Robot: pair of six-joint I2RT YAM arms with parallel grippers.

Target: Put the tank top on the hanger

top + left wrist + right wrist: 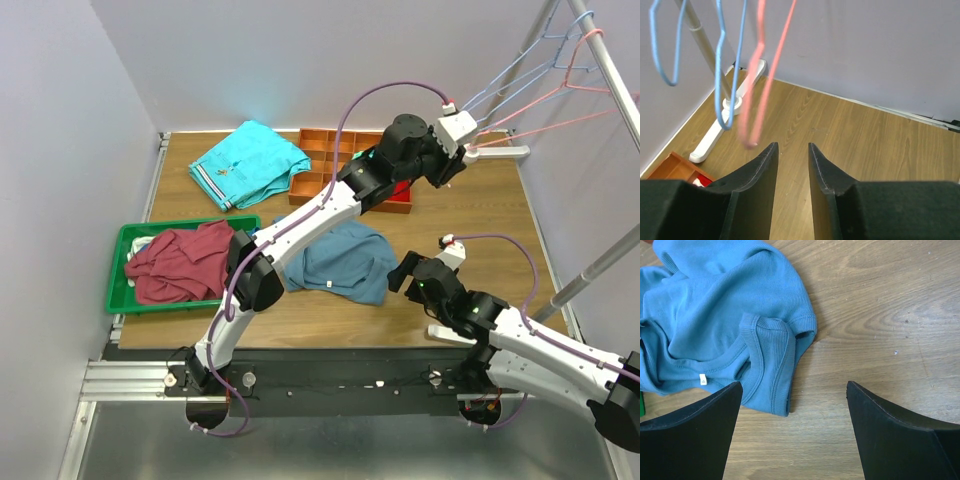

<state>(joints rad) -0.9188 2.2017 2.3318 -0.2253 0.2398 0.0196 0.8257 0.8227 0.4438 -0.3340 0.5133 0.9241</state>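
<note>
The steel-blue tank top (340, 262) lies crumpled on the wooden table, left of my right gripper (398, 278). In the right wrist view the tank top (725, 325) fills the upper left, with its ribbed neck edge between the wide-open, empty jaws of my right gripper (794, 384). The pink hanger (540, 99) hangs on the rack at the far right. My left gripper (462, 158) is raised beside its lower corner. In the left wrist view the pink hanger (760, 75) hangs blurred just above and left of my left gripper (792, 149), whose jaws are narrowly open and hold nothing.
Light blue hangers (520, 65) hang next to the pink one (722, 75). The white foot of the rack (725, 120) stands by the wall. An orange divided tray (330, 160), a turquoise shirt (250, 165) and a green bin (118, 290) holding a maroon shirt (180, 262) are on the table.
</note>
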